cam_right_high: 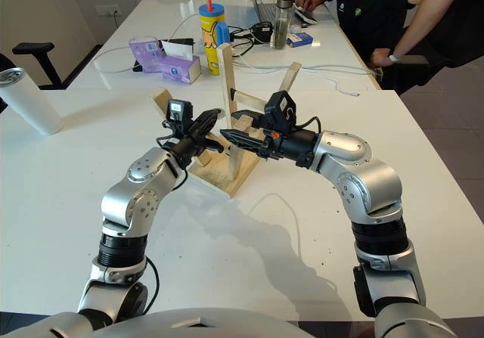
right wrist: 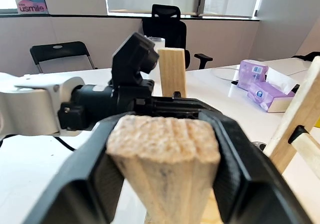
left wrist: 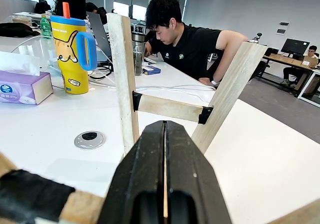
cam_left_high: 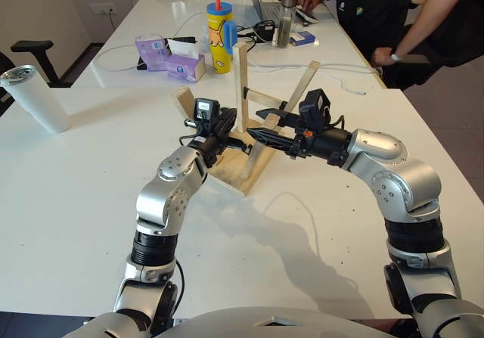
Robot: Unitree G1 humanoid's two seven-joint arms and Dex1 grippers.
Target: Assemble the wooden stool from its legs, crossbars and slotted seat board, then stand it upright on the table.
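Surface: white desk [cam_left_high: 91, 202] in an office.
Stool: seat board [cam_right_high: 214, 175] lay mid-desk; upright leg [cam_left_high: 240, 81] and tilted leg [cam_left_high: 304, 87] rose from it, joined by a crossbar [left wrist: 170, 108].
Left gripper [left wrist: 164, 134]: fingers pressed together, beside the upright leg.
Right gripper [right wrist: 162, 144]: clamped on a third leg [right wrist: 164, 164].

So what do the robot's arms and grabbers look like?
The left arm and right arm are shiny silver, with rounded joints and black bands. The left gripper and right gripper are black, with two long fingers each. A small black camera box tops each wrist.
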